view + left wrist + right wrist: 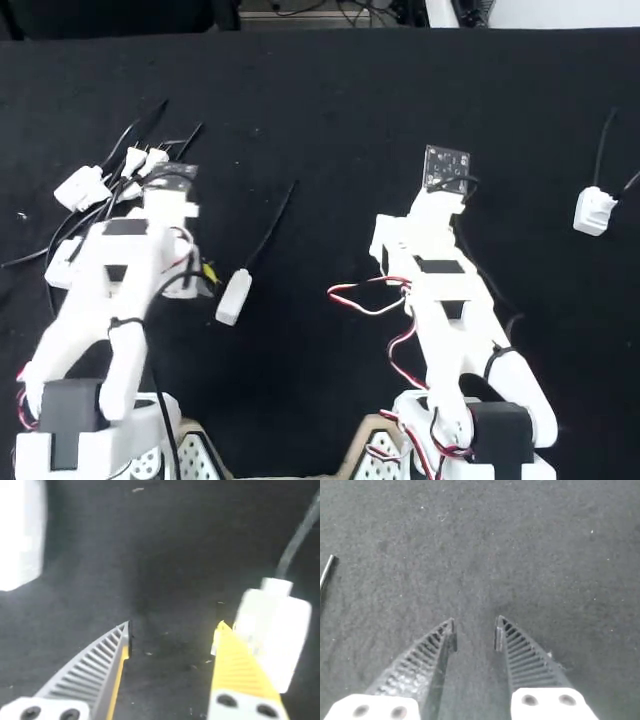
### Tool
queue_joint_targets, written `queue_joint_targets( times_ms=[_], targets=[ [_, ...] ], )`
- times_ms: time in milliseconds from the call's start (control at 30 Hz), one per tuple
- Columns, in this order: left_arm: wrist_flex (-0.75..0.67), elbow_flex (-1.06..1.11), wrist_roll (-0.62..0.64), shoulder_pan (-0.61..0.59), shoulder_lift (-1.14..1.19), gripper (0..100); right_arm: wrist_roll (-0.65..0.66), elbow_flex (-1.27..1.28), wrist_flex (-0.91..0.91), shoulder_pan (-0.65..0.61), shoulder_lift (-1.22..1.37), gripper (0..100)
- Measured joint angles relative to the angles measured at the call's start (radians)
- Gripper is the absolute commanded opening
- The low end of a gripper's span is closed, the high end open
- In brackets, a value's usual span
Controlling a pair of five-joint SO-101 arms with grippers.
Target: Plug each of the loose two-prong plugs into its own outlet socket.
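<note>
Left gripper [172,632] jaws wide apart — socket [272,630] beside one finger. Right gripper [475,627] jaws slightly apart over cloth [520,540].

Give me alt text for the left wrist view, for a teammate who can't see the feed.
The left claw hangs open over the black table, with bare cloth between its fingers. A white connector on a black cord lies right beside the yellow finger, outside the gap. Another white block shows at the view's edge.

White arms [465,350], black servos [440,266], red-white cables [365,300]; left pincer [172,630] ribbed, yellow-trimmed.
</note>
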Motion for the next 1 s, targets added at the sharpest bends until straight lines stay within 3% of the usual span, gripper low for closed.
queue_joint_targets(
  times_ms=[233,400,567,767,1000],
  targets=[
    [0.06,-0.066,0.002,-0.057,0.0,26,0.0,0.0,0.0,0.0,0.0,12.0],
    [0.327,-0.288,0.002,-0.015,0.0,26,0.0,0.0,0.0,0.0,0.0,12.0],
    [0.552,-0.453,-0.005,0.147,0.0,26,0.0,0.0,0.0,0.0,0.0,12.0],
    [0.522,-0.419,-0.028,0.327,0.0,26,0.0,0.0,0.0,0.0,0.0,12.0],
    [0.35,-0.23,-0.112,0.338,0.002,26,0.0,0.0,0.0,0.0,0.0,12.0]
  ],
)
